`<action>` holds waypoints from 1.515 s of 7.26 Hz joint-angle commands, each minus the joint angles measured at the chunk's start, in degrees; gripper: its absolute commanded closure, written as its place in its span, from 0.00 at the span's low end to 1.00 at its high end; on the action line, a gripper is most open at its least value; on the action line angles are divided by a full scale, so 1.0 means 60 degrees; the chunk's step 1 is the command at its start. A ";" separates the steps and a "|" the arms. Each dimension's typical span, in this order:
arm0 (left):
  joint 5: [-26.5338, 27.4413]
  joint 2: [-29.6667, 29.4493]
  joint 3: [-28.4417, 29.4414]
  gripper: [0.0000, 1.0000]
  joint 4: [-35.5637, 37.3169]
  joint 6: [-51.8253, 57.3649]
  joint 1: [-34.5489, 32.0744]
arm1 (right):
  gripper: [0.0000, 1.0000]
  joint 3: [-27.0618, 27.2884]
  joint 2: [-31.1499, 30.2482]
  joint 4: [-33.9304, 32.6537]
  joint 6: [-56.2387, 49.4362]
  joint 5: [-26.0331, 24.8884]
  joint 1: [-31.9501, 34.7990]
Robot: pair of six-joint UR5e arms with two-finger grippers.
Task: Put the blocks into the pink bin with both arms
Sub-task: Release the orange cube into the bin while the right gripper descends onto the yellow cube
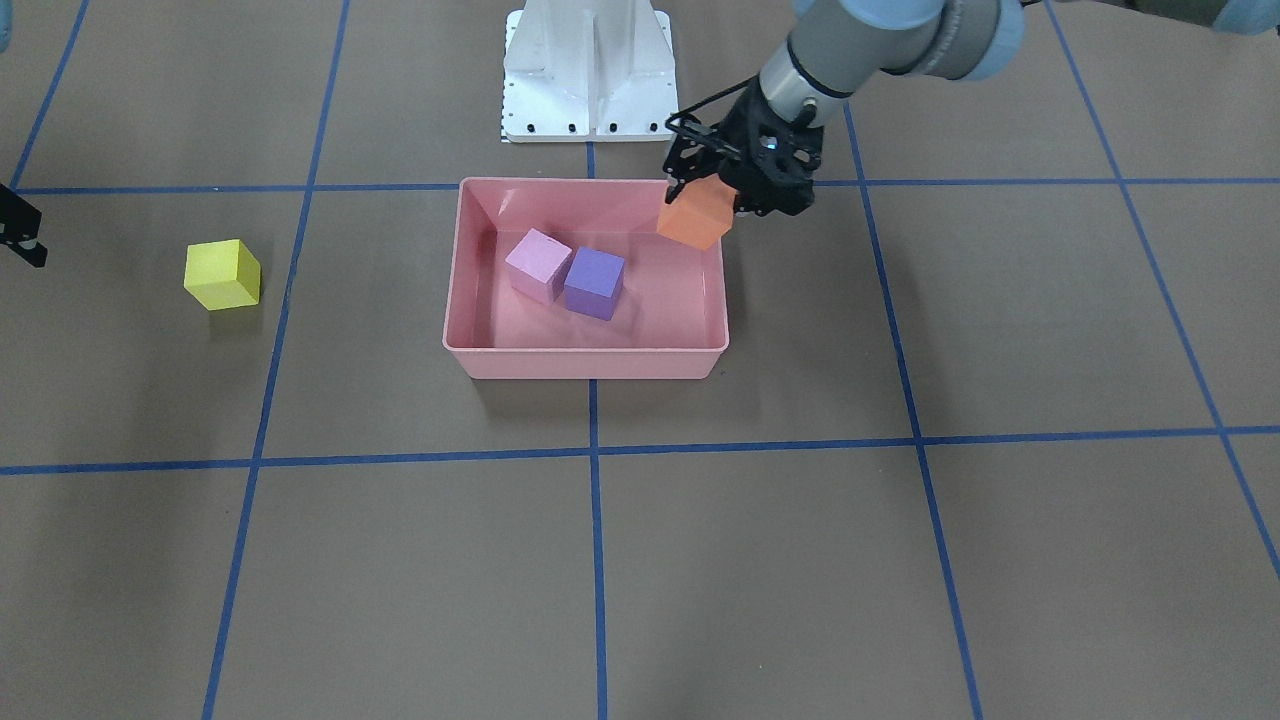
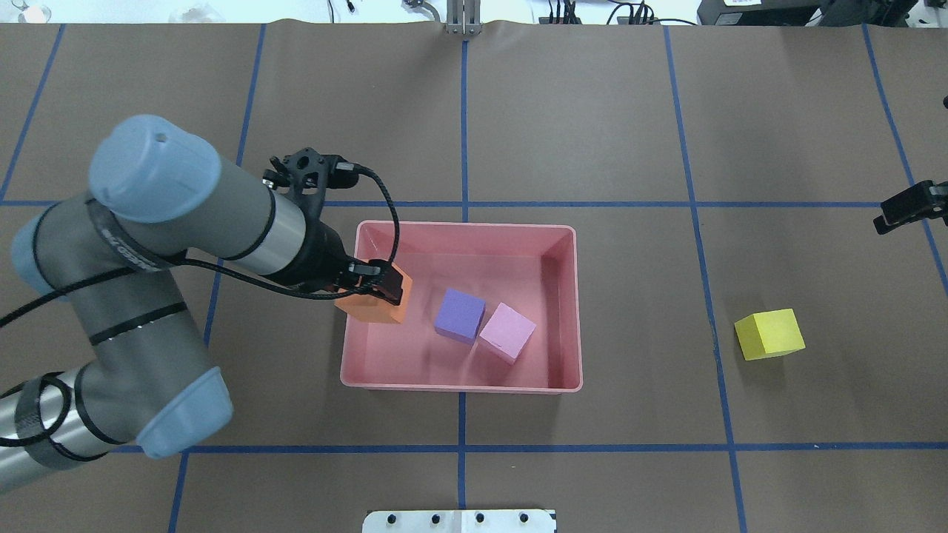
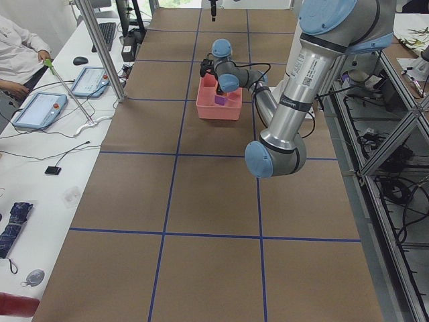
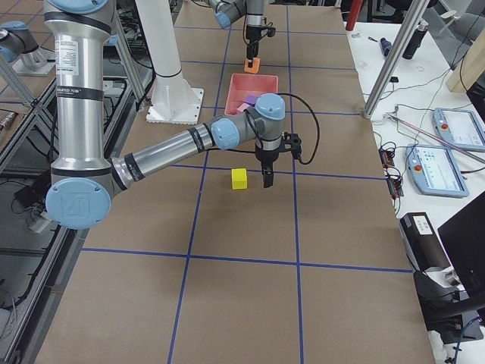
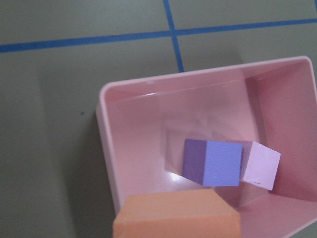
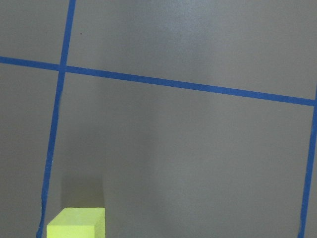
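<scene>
**Table stock: four blocks, one bin, two grippers**

- Left gripper (image 1: 712, 193): you have it clamped on the orange block (image 1: 694, 222), which is held tilted in the air over the rim at the robot's-left end of the pink bin (image 1: 585, 352).
- Light pink block (image 1: 538, 265) and purple block (image 1: 594, 283): both lie on the bin floor, touching side by side.
- Yellow block (image 1: 222, 274): it sits on the table (image 1: 900, 560), well apart from the bin on the robot's right.
- Right gripper (image 2: 908, 208): it hangs near the yellow block without touching it. You cannot tell whether its fingers are apart or together.
</scene>
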 commanded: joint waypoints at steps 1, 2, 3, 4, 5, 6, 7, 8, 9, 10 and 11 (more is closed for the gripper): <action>0.0668 -0.0719 0.0118 0.00 0.0732 -0.0315 0.0525 | 0.00 -0.0085 -0.0156 0.1748 0.2058 -0.0074 -0.0854; 0.0683 -0.0675 0.0146 0.00 0.0717 -0.0315 0.0525 | 0.00 -0.0086 -0.0345 0.2133 0.2284 -0.0220 -0.1132; 0.0683 -0.0675 0.0132 0.00 0.0731 -0.0301 0.0510 | 0.00 -0.0071 -0.0347 0.2224 0.2779 -0.0642 -0.1585; 0.0669 -0.0675 0.0117 0.00 0.0732 -0.0300 0.0510 | 0.00 -0.0071 -0.0521 0.2921 0.3480 -0.1342 -0.2271; 0.0683 -0.0675 0.0132 0.00 0.0732 -0.0300 0.0510 | 0.00 -0.0071 -0.1016 0.4045 0.4357 -0.1784 -0.2901; 0.0683 -0.0660 0.0117 0.00 0.0717 -0.0300 0.0496 | 0.00 -0.0057 -0.1442 0.4824 0.5033 -0.2369 -0.3575; 0.0683 -0.0660 0.0117 0.00 0.0717 -0.0300 0.0496 | 0.00 -0.0056 -0.1707 0.5122 0.5432 -0.3114 -0.4234; 0.0683 -0.0646 0.0117 0.00 0.0717 -0.0300 0.0496 | 0.00 -0.0056 -0.1898 0.5227 0.5494 -0.3513 -0.4603; 0.0683 -0.0646 0.0117 0.00 0.0717 -0.0300 0.0510 | 0.00 -0.0071 -0.1929 0.5228 0.5494 -0.3662 -0.4781; 0.0683 -0.0646 0.0103 0.00 0.0717 -0.0300 0.0510 | 0.00 -0.0086 -0.1929 0.5242 0.5654 -0.3852 -0.5000; 0.0683 -0.0646 0.0103 0.00 0.0717 -0.0300 0.0496 | 0.00 -0.0086 -0.1915 0.5242 0.5989 -0.4130 -0.5321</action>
